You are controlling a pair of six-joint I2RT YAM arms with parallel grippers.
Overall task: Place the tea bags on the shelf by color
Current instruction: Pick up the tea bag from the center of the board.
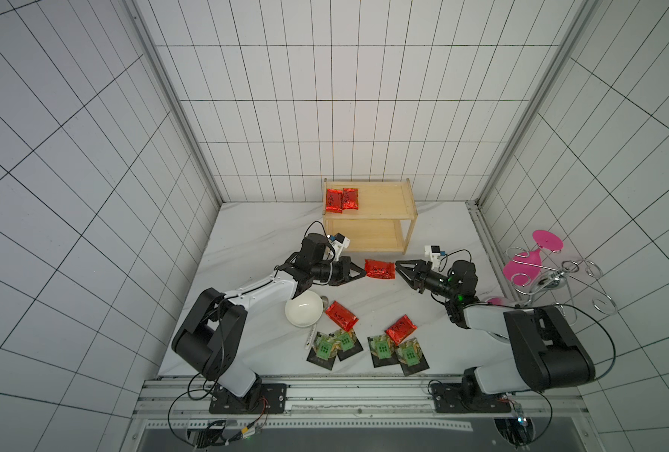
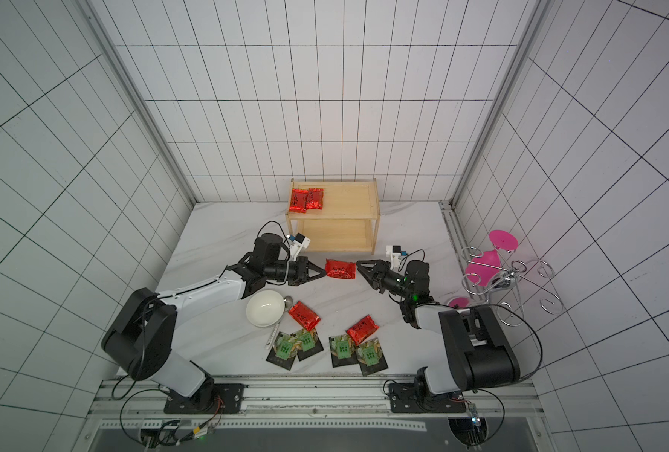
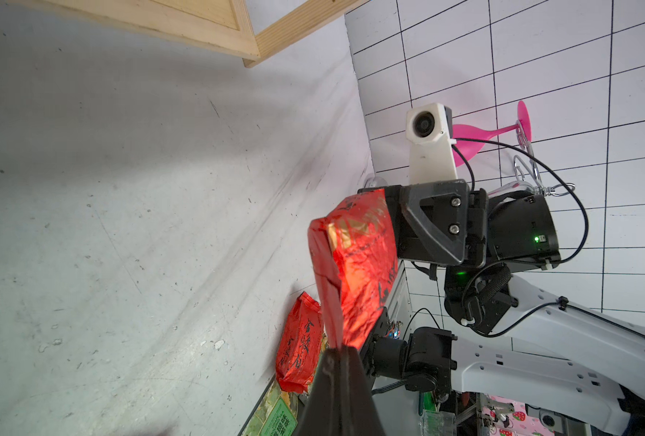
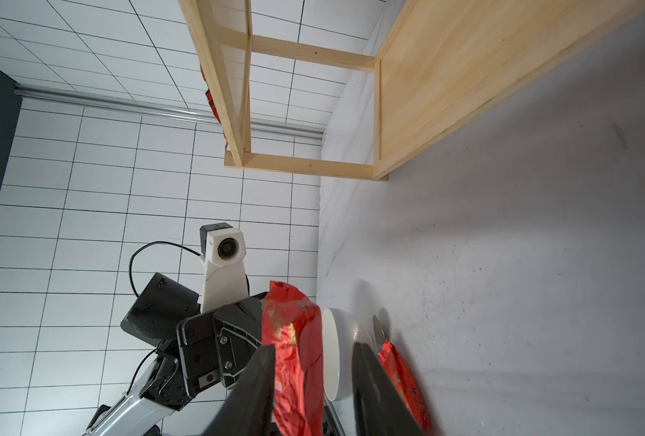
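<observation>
Left fingers (image 1: 364, 272) are clamped shut on the left end seam of one red sachet (image 1: 380, 269). I hold it clear of the surface (image 1: 247, 250) at frame centre, just below the shelf (image 1: 369, 216).

Right fingers (image 1: 400, 270) stand part open at the sachet's right end. In the right wrist view that free end hangs between them with daylight beside it, so I read no pinch there.

Handling, my judgement:
- The foil is crinkled and glossy, so likely very light and slick.
- The body is puffed like a pillow, and squeezing there would let it squirt out or crease.
- The flat crimped seam is the place to bite. It looks stiff enough to carry the sachet from one end, though the left wrist view shows a fold near the pinch.

Elsewhere:
- Two red sachets (image 1: 341, 199) lie side by side on the shelf's top tier, at its upper left corner. The lower tier looks bare.
- Two loose red sachets (image 1: 341, 315) (image 1: 400, 328) lie at lower centre of the frame.
- Four black packets (image 1: 382, 348) lie below them in overlapping pairs. They are flat to the surface and probably hard to get under, so I would take one by a lifted, overlapping edge.
- A white bowl (image 1: 303, 309) and a spoon (image 1: 311, 339) sit just left of them.
</observation>
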